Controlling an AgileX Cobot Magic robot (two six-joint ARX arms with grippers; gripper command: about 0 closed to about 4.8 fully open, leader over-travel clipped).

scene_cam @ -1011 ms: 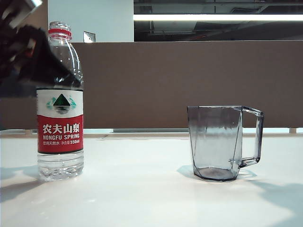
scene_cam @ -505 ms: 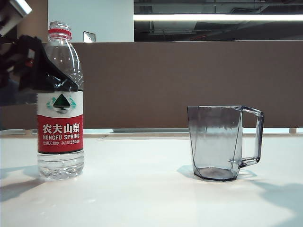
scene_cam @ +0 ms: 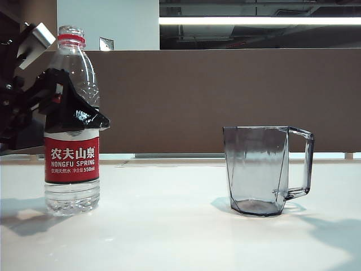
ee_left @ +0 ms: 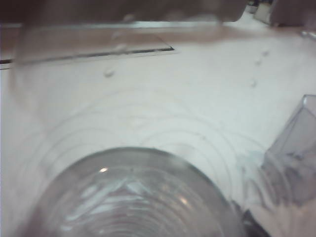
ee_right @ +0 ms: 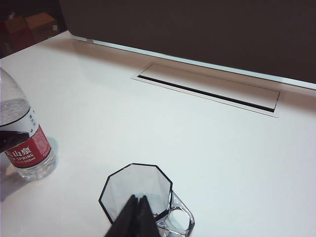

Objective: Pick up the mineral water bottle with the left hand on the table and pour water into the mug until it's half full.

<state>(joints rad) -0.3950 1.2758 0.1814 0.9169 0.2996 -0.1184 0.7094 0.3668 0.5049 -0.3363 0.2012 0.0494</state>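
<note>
Bottle (scene_cam: 72, 121): clear plastic w/ ribs, shiny; red paper-like label. Just beside bottle, left gripper (scene_cam: 67, 110): black, shiny in spots, w/ a grey metal plate. Mug (scene_cam: 265, 169), well apart from bottle: smoky clear plastic, flat smooth sides. Table (scene_cam: 169, 237): white, smooth, glossy. Right gripper (ee_right: 136, 217) over mug: black, matt.

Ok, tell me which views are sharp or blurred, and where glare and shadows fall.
Exterior view: sharp; ceiling light strip glares, soft shadows beside the mineral water bottle and mug on the table. Left wrist view: hazy, the bottle fills it out of focus. Right wrist view: clear, right gripper dark with shut jaws above the mug.
</note>
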